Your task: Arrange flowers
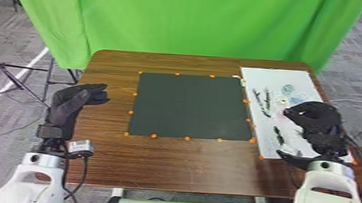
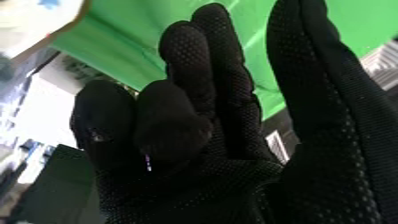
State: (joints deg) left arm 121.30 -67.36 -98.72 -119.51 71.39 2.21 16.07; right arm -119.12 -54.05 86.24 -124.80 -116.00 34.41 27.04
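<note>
The table (image 1: 183, 162) is smooth wood; the curtain (image 1: 199, 25), cloth; the dark square (image 1: 190, 107), matt.

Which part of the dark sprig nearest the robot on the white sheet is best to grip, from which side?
Probably the middle of the dark sprig, from above, fingers closing across it: it is slim, lies flat on the white sheet and runs away from the robot.

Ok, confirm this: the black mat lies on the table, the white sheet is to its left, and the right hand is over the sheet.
One thing is wrong: the head view shows the white sheet to the right of the black mat. The mat does lie on the table, and the right hand is over the sheet.
</note>
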